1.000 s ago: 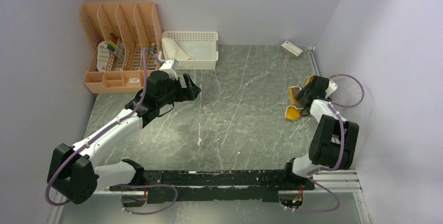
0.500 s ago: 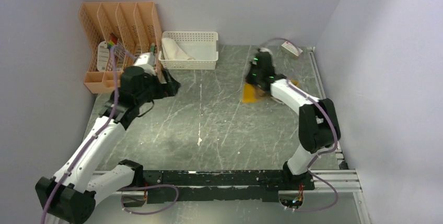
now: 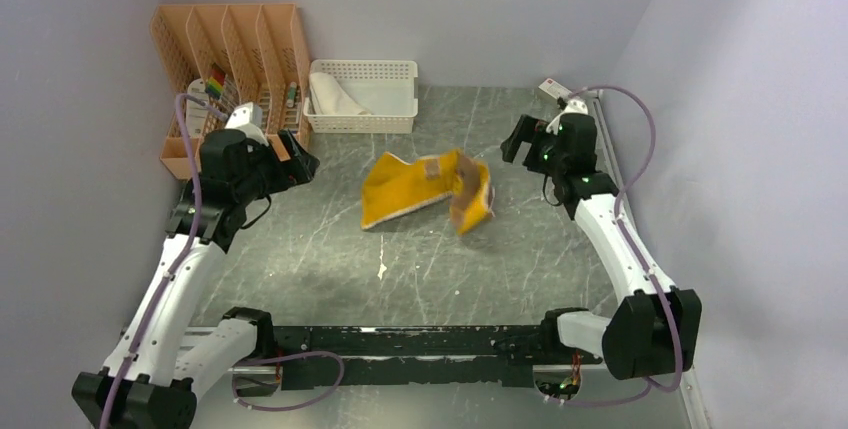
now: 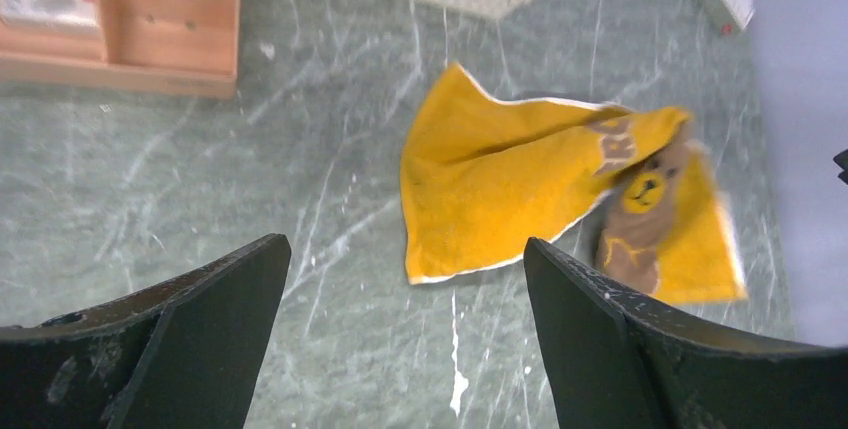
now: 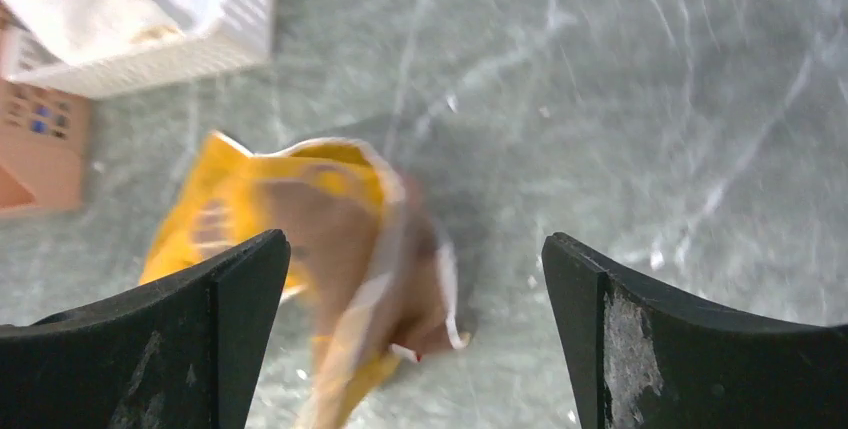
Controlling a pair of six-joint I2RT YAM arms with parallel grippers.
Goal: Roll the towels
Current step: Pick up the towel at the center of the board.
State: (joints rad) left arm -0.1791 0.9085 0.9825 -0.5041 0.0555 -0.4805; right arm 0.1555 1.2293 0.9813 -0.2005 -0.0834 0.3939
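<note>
Mustard-yellow towel (image 3: pixel 425 189) crumpled mid-table (image 3: pixel 450 279), motion-blurred, brown patch partly folded under; white towel (image 3: pixel 335 97) half hidden inside basket (image 3: pixel 395 71); left gripper (image 3: pixel 300 164) and right gripper (image 3: pixel 520 141) flanking, jaws spread wide, gripping nothing; orange organiser (image 3: pixel 225 29) beside basket

The mustard-yellow towel (image 3: pixel 415 187) is bunched up around the middle of the table (image 3: pixel 480 279), its right end curled over with a brown patch showing; the white towel (image 3: pixel 333 97) is slumped in the left end of the white basket (image 3: pixel 385 67) at the back; the left gripper (image 3: pixel 298 163) hangs by the peach organizer (image 3: pixel 230 39); the right gripper (image 3: pixel 518 139) is near the yellow towel's right end; neither touches it.
</note>
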